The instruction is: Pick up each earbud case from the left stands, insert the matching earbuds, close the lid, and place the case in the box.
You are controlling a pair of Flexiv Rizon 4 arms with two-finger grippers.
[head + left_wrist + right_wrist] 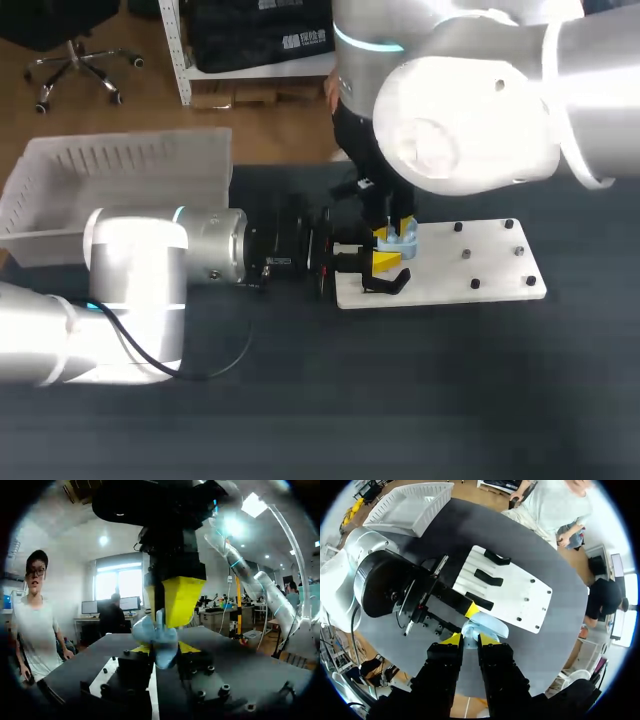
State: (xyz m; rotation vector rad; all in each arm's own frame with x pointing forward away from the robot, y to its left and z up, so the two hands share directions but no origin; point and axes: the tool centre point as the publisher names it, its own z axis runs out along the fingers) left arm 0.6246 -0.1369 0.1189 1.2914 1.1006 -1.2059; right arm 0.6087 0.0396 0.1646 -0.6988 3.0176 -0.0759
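A pale blue earbud case (pixel 403 241) hangs just above the left end of the white stand plate (pixel 480 262). My left gripper (pixel 385 262) comes in from the left and is shut on the case body (pixel 159 647). My right gripper (pixel 393 232) comes down from above, its yellow fingers (pixel 175 597) pinching a pale blue earbud, stem up, at the open case. In the right wrist view the case (pixel 490 628) sits just ahead of my right gripper (pixel 470 639), with the left gripper's yellow fingertip (pixel 471 610) beside it. No other loose earbud is in sight.
A white plastic box (pixel 120 175) stands at the back left of the dark table. The plate carries black stands (pixel 488 577) at its left end and several small black pegs (pixel 467 255) on the right. A black stand (pixel 390 283) lies under the grippers.
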